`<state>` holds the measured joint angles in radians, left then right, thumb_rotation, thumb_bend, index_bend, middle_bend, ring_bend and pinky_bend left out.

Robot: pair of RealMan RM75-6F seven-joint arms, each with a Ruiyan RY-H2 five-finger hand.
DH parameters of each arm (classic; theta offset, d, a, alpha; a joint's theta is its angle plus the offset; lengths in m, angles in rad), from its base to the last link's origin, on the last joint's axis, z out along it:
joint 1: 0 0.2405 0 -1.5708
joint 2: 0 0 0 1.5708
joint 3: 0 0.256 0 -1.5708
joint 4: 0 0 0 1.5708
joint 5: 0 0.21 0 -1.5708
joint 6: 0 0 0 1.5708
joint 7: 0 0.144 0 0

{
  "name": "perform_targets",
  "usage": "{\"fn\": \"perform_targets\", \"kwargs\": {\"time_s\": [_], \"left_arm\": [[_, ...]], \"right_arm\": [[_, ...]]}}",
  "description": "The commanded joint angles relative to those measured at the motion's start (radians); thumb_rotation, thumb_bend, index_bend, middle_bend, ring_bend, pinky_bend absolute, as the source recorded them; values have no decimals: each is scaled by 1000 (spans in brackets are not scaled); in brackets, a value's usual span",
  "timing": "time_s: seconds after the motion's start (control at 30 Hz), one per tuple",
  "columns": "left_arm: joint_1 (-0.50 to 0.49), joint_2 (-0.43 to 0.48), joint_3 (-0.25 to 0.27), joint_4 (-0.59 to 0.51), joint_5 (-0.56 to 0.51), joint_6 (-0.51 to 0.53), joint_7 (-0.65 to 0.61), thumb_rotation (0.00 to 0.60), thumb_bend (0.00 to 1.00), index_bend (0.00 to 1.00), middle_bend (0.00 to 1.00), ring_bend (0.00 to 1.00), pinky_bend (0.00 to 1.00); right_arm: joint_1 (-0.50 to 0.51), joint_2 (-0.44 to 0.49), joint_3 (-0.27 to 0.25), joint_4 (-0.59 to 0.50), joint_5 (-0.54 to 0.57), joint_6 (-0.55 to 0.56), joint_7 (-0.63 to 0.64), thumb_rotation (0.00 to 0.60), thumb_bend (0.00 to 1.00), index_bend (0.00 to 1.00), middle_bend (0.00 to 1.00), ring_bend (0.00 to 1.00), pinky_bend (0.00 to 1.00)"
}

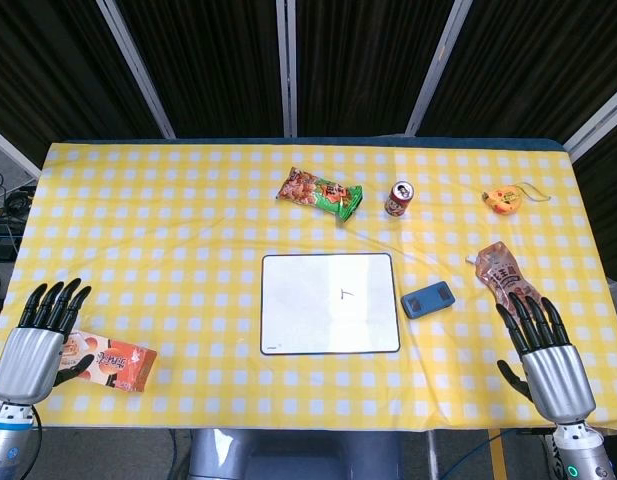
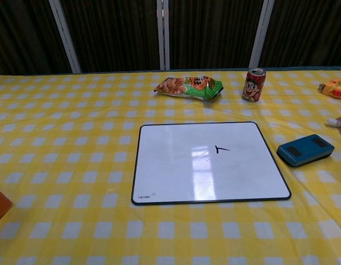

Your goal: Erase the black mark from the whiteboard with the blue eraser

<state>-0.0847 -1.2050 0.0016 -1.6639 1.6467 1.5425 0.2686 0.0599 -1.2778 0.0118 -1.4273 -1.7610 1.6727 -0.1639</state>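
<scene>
At the centre of the head view lies the whiteboard, flat on the yellow checked cloth, and its black mark is intact, a small stroke a little right of the board's middle. Nothing of the task is done yet, as far as you can judge: the mark is whole and the eraser sits untouched on the cloth just off the board's right edge, apart from it.

Your right hand is at the lower right of the frame, fingers spread and straight, holding nothing; it lies below and to the right of the eraser and is the nearer of the two. Your left hand is at the lower left, likewise spread and empty, just beside an orange snack pack. The chest view shows neither hand.

So everything is left: take up the eraser, bring it over the mark, rub until the board is white there.

Above the board, a green snack bag and a can stand well clear of the work. A pouch lies to the right of the eraser, above your right hand.
</scene>
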Motion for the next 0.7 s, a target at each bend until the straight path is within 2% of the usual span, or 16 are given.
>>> {"fn": "perform_targets", "kwargs": {"time_s": [0.03,0.43,0.6,0.7], "left_arm": [[0,0,0,0,-1,-1,1,600,32,0,0,0,0],[0,6,-4,-4,-4,2,-9,600,32,0,0,0,0],[-2,10,-9,-4,-14,-1,-16,600,31,0,0,0,0],[-3,8,-9,-8,-11,-1,-10,600,31,0,0,0,0]], "right_arm": [[0,0,-1,0,0,-1,0,600,116,95,0,0,0],[16,10,-3,-10,16,-46,16,600,107,93,0,0,0],[65,47,2,-59,44,-149,18,600,94,95,0,0,0],[108,79,8,-99,56,-229,-6,600,94,155,1,0,0]]}}
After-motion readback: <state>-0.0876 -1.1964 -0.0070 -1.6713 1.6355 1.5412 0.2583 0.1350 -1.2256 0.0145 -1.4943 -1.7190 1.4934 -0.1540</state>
